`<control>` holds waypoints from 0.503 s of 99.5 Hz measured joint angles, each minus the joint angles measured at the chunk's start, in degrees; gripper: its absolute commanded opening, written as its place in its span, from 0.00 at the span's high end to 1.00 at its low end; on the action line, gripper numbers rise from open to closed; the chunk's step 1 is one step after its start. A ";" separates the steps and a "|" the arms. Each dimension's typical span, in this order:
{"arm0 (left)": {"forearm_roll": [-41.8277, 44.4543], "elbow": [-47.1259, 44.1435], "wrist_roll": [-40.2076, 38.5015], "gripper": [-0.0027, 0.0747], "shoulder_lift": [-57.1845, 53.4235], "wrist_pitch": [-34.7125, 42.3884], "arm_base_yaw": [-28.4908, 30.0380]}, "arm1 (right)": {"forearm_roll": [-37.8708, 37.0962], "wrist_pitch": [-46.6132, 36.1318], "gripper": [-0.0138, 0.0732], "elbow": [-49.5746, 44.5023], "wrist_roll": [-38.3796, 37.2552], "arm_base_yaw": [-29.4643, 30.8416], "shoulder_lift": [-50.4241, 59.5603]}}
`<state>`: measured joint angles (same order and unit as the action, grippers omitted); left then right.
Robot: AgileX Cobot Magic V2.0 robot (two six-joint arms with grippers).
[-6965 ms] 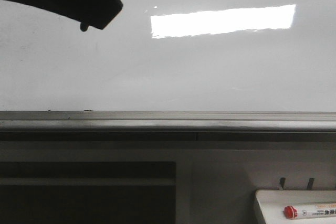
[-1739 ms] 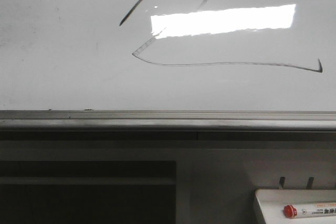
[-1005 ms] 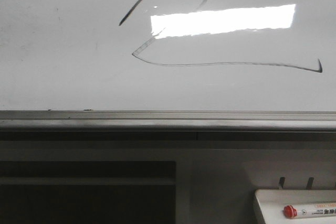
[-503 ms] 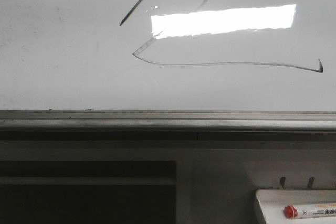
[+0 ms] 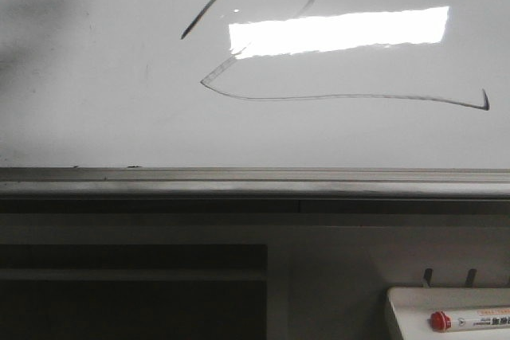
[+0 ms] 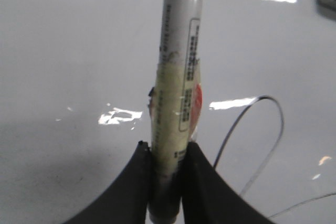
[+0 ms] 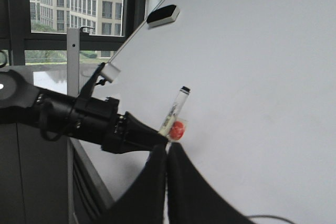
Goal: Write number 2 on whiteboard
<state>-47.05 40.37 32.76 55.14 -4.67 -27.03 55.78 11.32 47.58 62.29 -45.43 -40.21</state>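
Note:
The number 2 [image 5: 335,98] is a thin dark stroke on the glossy whiteboard [image 5: 96,117], with a curved top, a long base line and a small end tick. Part of the stroke shows in the left wrist view [image 6: 273,129]. My left gripper [image 6: 168,153] is shut on a white marker [image 6: 176,93], held off the board. In the right wrist view the left arm [image 7: 89,116] holds the marker [image 7: 176,111] next to the whiteboard [image 7: 252,77]. My right gripper [image 7: 167,150] is shut and empty. Neither gripper shows in the front view.
A grey metal ledge [image 5: 255,181] runs along the board's lower edge. A small white tray [image 5: 446,308] with a red-capped marker [image 5: 470,322] sits at the lower right. A black eraser [image 7: 163,14] sticks to the board's top edge.
The left arm has left the front view and the number 2 now stands on the board. Over the last second the stroke is unchanged; a faint shadow has appeared at the upper left.

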 measured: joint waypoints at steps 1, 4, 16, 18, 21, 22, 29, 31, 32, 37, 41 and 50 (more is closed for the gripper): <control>0.00 0.00 -0.11 0.99 0.38 0.18 0.00 | 0.31 0.00 0.92 -0.40 0.00 -0.01 0.00; 0.00 0.27 -0.10 0.99 2.32 0.51 0.00 | 0.83 0.00 0.92 -1.17 0.00 -0.01 0.00; 0.00 1.23 -0.10 0.99 8.52 2.76 -0.35 | 2.30 0.00 0.92 -3.71 0.00 -0.01 0.08; 0.00 1.36 -0.10 0.99 9.47 3.28 -0.35 | 2.46 0.00 0.92 -3.95 0.00 -0.01 0.08; 0.00 1.47 -0.21 0.99 10.65 4.19 -0.47 | 2.87 0.00 0.92 -4.41 0.00 -0.01 0.08; 0.00 1.47 -0.21 0.99 10.93 4.67 -0.56 | 3.01 0.00 0.92 -4.57 0.00 -0.01 0.08; -0.10 1.56 -0.21 0.99 15.27 8.59 -0.56 | 4.14 0.00 0.92 -5.21 0.04 -0.01 0.08; -0.10 1.58 -0.21 0.99 15.51 8.93 -0.56 | 4.32 0.00 0.92 -5.21 0.04 -0.01 0.08; -0.10 1.71 -0.21 0.99 15.63 9.27 -0.62 | 4.29 0.00 0.92 -5.21 0.04 -0.01 0.08; -0.10 1.81 -0.21 0.99 16.41 10.17 -1.00 | 4.48 -0.14 0.92 -5.21 0.04 -0.01 0.08; -0.10 1.93 -0.21 0.99 16.86 10.68 -1.01 | 4.58 -0.14 0.92 -5.21 0.04 -0.01 0.08; 0.00 2.20 -0.21 0.99 17.70 11.59 -1.25 | 4.71 -0.14 0.92 -5.21 0.04 -0.01 0.08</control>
<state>-47.05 42.57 32.54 72.85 6.92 -28.28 60.49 11.18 42.37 62.34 -45.45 -40.13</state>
